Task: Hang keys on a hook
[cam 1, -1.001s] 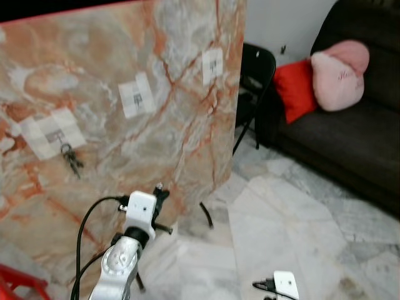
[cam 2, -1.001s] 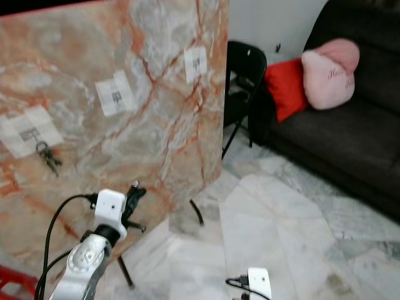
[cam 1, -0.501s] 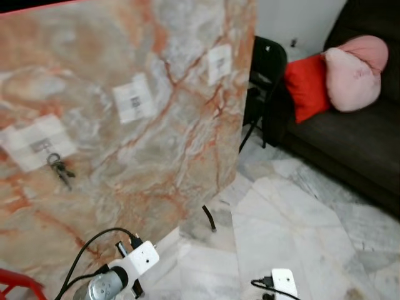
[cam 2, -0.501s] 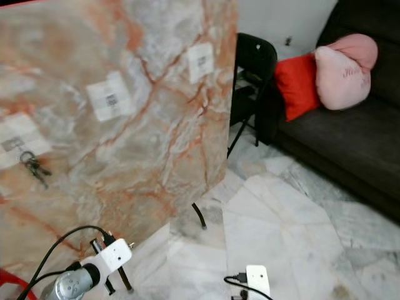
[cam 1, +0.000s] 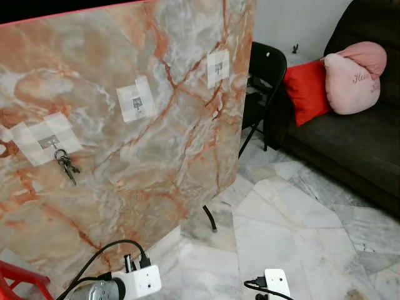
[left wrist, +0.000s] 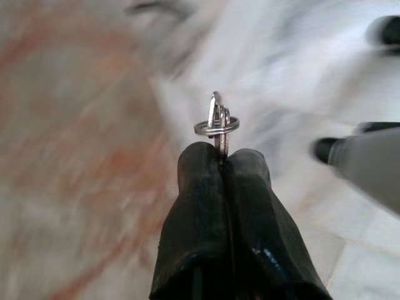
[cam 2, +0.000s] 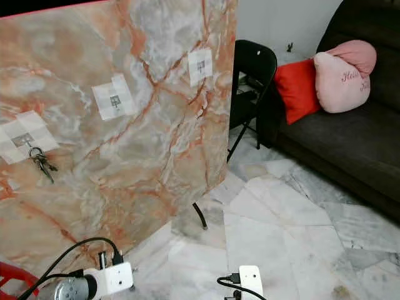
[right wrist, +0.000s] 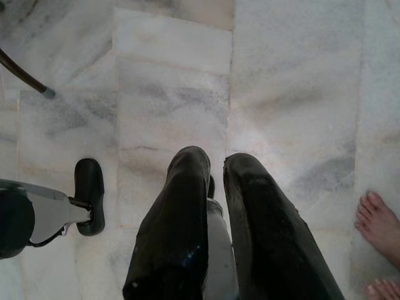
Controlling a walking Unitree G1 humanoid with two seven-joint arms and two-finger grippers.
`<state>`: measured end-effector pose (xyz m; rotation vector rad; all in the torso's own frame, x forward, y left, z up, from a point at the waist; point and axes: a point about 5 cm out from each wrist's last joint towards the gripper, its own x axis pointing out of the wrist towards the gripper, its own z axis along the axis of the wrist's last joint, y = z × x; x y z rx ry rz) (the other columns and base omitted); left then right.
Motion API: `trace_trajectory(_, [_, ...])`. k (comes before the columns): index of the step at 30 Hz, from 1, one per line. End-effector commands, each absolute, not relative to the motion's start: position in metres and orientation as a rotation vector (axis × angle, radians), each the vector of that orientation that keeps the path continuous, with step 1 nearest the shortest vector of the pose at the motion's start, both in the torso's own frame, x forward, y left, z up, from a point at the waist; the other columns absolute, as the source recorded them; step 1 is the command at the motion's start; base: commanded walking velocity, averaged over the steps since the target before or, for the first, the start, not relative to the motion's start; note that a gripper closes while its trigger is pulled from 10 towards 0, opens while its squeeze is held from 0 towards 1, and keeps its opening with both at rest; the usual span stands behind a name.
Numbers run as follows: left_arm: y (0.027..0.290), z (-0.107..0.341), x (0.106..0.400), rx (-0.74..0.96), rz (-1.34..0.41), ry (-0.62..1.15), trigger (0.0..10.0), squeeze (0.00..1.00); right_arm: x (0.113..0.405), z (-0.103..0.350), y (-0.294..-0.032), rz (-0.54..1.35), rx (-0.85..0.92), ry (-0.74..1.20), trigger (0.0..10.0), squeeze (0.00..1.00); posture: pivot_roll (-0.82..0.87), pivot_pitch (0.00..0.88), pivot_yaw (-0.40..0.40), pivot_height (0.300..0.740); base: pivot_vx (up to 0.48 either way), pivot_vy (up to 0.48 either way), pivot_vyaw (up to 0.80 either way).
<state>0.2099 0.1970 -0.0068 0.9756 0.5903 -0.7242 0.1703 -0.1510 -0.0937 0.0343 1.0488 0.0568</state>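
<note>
Left hand (left wrist: 223,156) pinches a key ring (left wrist: 216,125); right hand (right wrist: 215,164) hangs nearly closed over the floor (right wrist: 300,94)

Left arm is a rounded silver metal tube (cam 1: 101,291) capped by a white boxy wrist module (cam 1: 142,281), with a thick black cable (cam 1: 106,250) looping up and plugging into the module's top. Right arm shows a smaller white block (cam 1: 275,282) with its own thin black cable. Both grippers have long, glossy black rubbery fingers (right wrist: 181,212), a bit scuffed.
</note>
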Motion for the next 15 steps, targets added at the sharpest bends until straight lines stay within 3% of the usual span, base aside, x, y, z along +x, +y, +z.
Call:
trace_trajectory(1, [0.206, 0.006, 0.229, 0.847, -0.495, 0.542, 10.0, 0.00, 0.170, -0.094, -0.151, 0.048, 0.036, 1.049, 10.0, 0.00, 0.03, 0.000, -0.024, 0.740, 0.000, 0.000, 0.00])
trace_trajectory(4, [0.216, 0.000, 0.231, 0.688, -0.336, 0.572, 10.0, 0.00, 0.170, -0.094, -0.150, 0.046, 0.034, 1.052, 10.0, 0.00, 0.03, 0.000, -0.023, 0.740, 0.000, 0.000, 0.00])
trace_trajectory(5, [0.225, -0.011, 0.225, 0.556, -0.241, 0.632, 10.0, 0.00, 0.170, -0.094, -0.150, 0.047, 0.034, 1.053, 10.0, 0.00, 0.03, 0.000, -0.021, 0.740, 0.000, 0.000, 0.00])
trace_trajectory(7, [0.235, -0.027, 0.213, 0.506, -0.199, 0.731, 10.0, 0.00, 0.170, -0.094, -0.150, 0.047, 0.035, 1.053, 10.0, 0.00, 0.02, 0.000, -0.018, 0.740, 0.000, 0.000, 0.00])
trace_trajectory(10, [0.244, -0.045, 0.193, 0.536, -0.208, 0.862, 10.0, 0.00, 0.169, -0.094, -0.150, 0.046, 0.037, 1.053, 10.0, 0.00, 0.02, 0.000, -0.017, 0.740, 0.000, 0.000, 0.00])
trace_trajectory(11, [0.252, -0.066, 0.162, 0.695, -0.322, 1.037, 10.0, 0.00, 0.169, -0.094, -0.150, 0.044, 0.038, 1.053, 10.0, 0.00, 0.02, 0.000, -0.018, 0.740, 0.000, 0.000, 0.00])
trace_trajectory(12, [0.252, -0.066, 0.162, 0.695, -0.322, 1.037, 10.0, 0.00, 0.169, -0.094, -0.150, 0.044, 0.038, 1.053, 10.0, 0.00, 0.02, 0.000, -0.018, 0.740, 0.000, 0.000, 0.00])
trace_trajectory(13, [0.258, -0.078, 0.138, 0.795, -0.419, 1.163, 10.0, 0.00, 0.169, -0.094, -0.150, 0.042, 0.038, 1.053, 10.0, 0.00, 0.03, 0.000, -0.018, 0.740, 0.000, 0.000, 0.00])
trace_trajectory(15, [0.271, -0.086, 0.113, 0.795, -0.377, 1.297, 10.0, 0.00, 0.169, -0.094, -0.150, 0.041, 0.036, 1.055, 10.0, 0.00, 0.03, 0.000, -0.018, 0.740, 0.000, 0.000, 0.00])
